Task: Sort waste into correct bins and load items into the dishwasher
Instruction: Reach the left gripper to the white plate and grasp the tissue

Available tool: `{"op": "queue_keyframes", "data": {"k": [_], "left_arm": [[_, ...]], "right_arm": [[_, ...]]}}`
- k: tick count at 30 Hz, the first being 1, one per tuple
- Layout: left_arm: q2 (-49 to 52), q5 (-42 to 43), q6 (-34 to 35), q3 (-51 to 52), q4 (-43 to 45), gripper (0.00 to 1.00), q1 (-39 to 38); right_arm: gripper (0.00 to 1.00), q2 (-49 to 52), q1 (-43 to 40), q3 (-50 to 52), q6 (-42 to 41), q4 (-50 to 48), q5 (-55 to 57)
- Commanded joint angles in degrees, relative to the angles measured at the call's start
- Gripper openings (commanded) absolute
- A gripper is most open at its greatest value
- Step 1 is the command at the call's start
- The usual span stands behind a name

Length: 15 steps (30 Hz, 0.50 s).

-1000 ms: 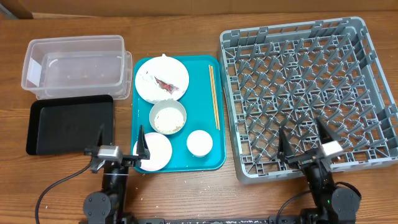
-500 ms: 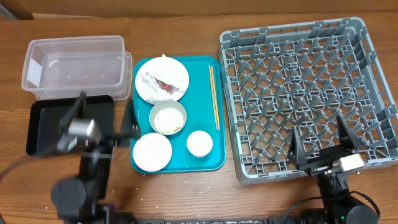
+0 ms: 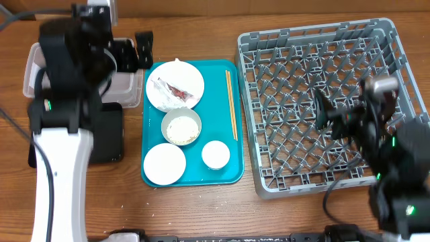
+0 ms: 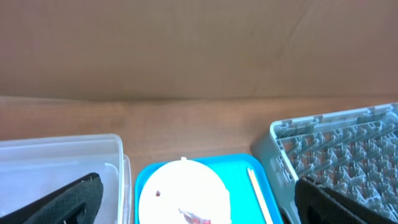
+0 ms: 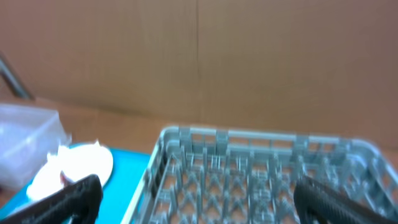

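On the teal tray (image 3: 225, 176) lie a round white plate (image 3: 176, 75) with the crumpled napkin and red scrap (image 3: 177, 91), a grey-green bowl (image 3: 181, 127) holding rice, a white plate (image 3: 164, 163), a white cup (image 3: 216, 154) and chopsticks (image 3: 231, 104). My left gripper (image 3: 133, 55) is open and empty, raised over the clear tub (image 3: 33, 67) beside the white plate (image 4: 180, 193). My right gripper (image 3: 332, 117) is open and empty, raised over the grey rack (image 3: 322, 60). The black tray (image 3: 111, 134) is partly hidden by my left arm.
The left wrist view shows the tub (image 4: 62, 162), the chopsticks (image 4: 258, 196) and the rack corner (image 4: 336, 143). The right wrist view shows the rack (image 5: 249, 168) and the teal tray (image 5: 124, 186). A brown cardboard wall stands behind the table.
Both arms rose from the front table edge. The left swung up to the back left over the tub; the right moved up over the rack. Nothing was picked up.
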State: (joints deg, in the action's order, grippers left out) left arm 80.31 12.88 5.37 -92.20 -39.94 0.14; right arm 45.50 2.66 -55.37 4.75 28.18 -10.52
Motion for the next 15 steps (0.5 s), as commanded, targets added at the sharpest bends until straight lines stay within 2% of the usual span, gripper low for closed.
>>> {"op": "queue_keyframes", "data": {"k": [1, 4, 6, 7, 10, 12, 15], "left_arm": [[11.1, 0.6, -1.6, -16.9, -9.9, 1.00, 0.0], [22.1, 0.7, -3.5, -33.9, -24.0, 1.00, -0.2], [27.5, 1.4, -3.7, -42.9, -30.4, 1.00, -0.2], [30.3, 4.7, -5.4, -47.1, -33.0, 1.00, -0.2], [32.9, 12.3, -11.0, -48.6, -33.3, 1.00, -0.2], [34.1, 12.5, -10.7, -48.6, -33.1, 1.00, -0.3], [36.9, 13.7, -6.8, -48.6, -33.2, 1.00, -0.5]], "right_arm": [[1.00, 10.3, -0.2, -12.5, 0.2, 9.0, -0.6], [1.00, 18.8, -0.2, -20.6, -0.2, 17.3, -3.8], [1.00, 21.9, -0.2, -21.7, -0.4, 18.3, -7.8], [1.00, 22.9, -0.2, -21.7, -0.4, 18.3, -9.3], [1.00, 24.7, -0.2, -21.7, -0.4, 18.9, -11.3], [1.00, 25.2, -0.2, -21.7, -0.4, 19.5, -12.2], [1.00, 25.4, -0.2, -21.7, -0.4, 21.7, -14.4]]}}
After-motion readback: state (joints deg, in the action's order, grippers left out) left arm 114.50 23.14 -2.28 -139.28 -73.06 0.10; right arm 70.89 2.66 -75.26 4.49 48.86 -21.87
